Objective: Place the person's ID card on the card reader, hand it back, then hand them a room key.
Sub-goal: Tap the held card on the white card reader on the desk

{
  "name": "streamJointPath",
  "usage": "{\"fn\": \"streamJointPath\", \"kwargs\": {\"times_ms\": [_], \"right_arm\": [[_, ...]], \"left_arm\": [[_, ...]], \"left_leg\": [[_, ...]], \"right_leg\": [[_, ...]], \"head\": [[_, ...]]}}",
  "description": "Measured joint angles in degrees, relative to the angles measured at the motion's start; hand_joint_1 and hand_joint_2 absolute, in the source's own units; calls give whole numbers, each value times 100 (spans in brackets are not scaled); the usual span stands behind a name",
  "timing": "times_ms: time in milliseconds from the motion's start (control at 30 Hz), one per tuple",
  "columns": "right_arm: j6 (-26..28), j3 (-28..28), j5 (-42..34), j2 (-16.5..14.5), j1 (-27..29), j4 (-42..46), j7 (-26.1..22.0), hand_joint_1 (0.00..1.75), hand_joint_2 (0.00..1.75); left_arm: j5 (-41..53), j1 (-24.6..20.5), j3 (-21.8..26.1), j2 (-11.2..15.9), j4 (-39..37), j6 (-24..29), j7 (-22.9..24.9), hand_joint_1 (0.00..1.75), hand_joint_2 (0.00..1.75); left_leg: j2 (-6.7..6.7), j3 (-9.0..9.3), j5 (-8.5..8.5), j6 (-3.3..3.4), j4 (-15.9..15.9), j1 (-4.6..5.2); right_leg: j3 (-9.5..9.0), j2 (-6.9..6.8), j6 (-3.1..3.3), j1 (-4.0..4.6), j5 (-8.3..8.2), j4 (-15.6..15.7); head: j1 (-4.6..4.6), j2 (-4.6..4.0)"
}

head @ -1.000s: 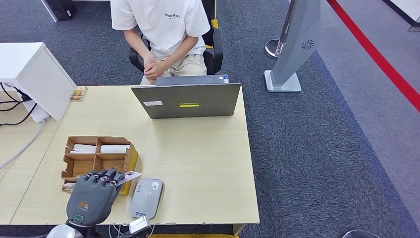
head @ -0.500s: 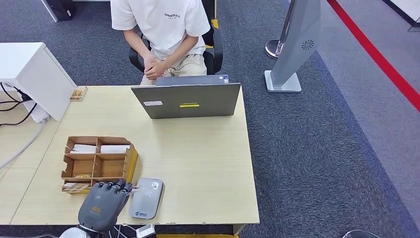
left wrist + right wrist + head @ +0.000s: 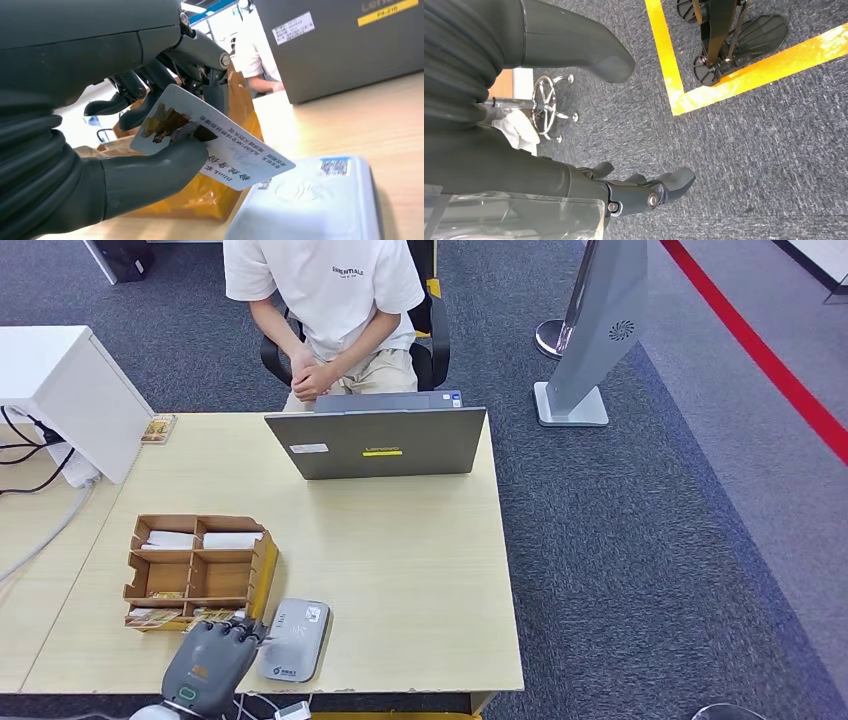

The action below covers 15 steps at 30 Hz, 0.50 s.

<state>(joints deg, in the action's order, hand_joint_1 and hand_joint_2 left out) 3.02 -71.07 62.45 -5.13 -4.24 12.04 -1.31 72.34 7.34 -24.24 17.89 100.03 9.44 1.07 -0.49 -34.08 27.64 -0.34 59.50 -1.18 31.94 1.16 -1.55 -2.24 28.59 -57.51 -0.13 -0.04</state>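
We see a pale wood surface (image 3: 400, 570) standing on dark grey-blue carpet (image 3: 640, 570). At its far edge a grey laptop (image 3: 378, 443) stands open with its lid back toward us, and behind it a person in a white T-shirt (image 3: 330, 290) sits on a black chair (image 3: 432, 335), hands clasped. To the left we find a white box-like cabinet (image 3: 60, 390) with dark cables (image 3: 30, 455) trailing beside it over a second light surface (image 3: 40, 540). Right of the laptop a slanted silver floor stand (image 3: 600, 330) rises from a flat base. A red stripe (image 3: 770, 360) runs diagonally across the carpet at the far right. Yellow floor tape (image 3: 734, 75) crosses the carpet in the right wrist view. The light is even and soft.
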Motion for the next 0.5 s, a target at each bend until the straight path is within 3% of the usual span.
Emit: {"fn": "streamJointPath", "kwargs": {"times_ms": [500], "right_arm": [[-7, -3, 50, -14, 0, 0, -8, 0, 175]], "left_arm": [[-77, 13, -54, 52, -102, -72, 126, 175, 175]], "left_leg": [[0, 0, 0, 0, 0, 0]], "right_leg": [[-1, 0, 0, 0, 0, 0]], "head": [[0, 0]]}}
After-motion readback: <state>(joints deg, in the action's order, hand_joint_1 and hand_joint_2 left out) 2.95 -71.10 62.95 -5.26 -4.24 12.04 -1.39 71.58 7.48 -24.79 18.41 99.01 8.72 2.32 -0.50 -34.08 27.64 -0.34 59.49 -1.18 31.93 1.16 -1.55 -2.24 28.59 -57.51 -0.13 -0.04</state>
